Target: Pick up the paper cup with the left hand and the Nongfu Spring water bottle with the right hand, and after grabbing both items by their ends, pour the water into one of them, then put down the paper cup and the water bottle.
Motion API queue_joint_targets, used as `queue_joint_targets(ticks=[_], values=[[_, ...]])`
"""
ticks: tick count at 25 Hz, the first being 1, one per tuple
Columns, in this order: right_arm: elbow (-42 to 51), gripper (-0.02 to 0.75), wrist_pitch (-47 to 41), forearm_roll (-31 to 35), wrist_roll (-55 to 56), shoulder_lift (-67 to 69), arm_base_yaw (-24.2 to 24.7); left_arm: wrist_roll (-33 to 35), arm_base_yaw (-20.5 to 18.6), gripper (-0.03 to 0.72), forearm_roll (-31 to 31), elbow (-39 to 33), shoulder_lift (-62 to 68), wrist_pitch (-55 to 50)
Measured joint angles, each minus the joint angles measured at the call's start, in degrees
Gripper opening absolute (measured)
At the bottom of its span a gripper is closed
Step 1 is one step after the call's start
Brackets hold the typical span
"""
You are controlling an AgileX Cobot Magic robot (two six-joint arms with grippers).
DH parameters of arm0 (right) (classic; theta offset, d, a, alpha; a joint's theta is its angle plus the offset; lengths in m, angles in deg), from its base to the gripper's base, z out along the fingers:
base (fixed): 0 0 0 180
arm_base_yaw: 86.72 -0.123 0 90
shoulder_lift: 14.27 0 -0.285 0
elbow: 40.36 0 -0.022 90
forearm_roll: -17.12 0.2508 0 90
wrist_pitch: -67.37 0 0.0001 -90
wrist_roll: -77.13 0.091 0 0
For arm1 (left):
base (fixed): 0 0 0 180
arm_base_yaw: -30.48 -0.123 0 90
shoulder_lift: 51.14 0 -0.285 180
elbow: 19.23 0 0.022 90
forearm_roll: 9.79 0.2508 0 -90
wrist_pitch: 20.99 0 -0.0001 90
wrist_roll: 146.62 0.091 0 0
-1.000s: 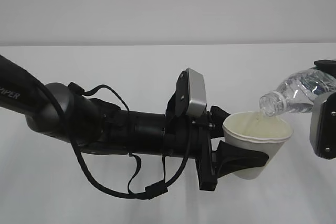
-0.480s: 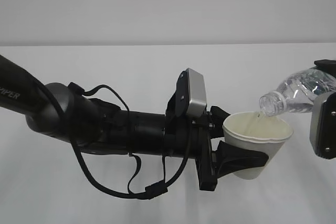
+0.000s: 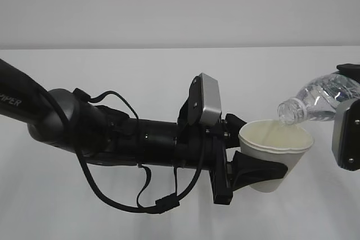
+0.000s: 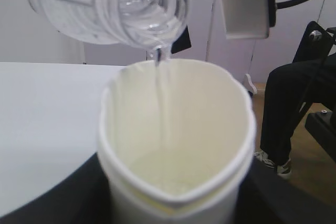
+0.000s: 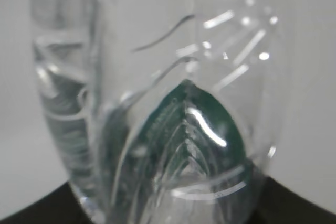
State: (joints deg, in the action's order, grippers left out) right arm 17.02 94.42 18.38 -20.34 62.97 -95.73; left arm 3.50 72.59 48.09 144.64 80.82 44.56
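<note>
The black left gripper (image 3: pixel 264 172), stretched level from the left, is clamped around the small white tapered paper cup (image 3: pixel 275 153), held upright above the table. The clear ribbed plastic bottle (image 3: pixel 320 100) is gripped tilted by the right gripper (image 3: pixel 349 133), its mouth over the cup's rim, a thin stream of clear water (image 4: pixel 160 103) falling in.

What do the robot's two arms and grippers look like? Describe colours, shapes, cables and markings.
The left arm is a thick matt black tube with white lettering ending "MPER", looped black cables and a silver-grey rectangular module. Its left gripper has broad black fingers. Of the right arm only a similar silver-grey module on black shows.
</note>
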Motion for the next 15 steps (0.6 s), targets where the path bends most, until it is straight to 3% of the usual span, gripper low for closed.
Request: queue_joint_targets(ticks=[15], values=[[0.0, 0.362, 0.0, -0.2, -0.66, 0.0, 0.0, 0.0, 0.0, 0.416, 0.09, 0.0, 0.0, 0.0]])
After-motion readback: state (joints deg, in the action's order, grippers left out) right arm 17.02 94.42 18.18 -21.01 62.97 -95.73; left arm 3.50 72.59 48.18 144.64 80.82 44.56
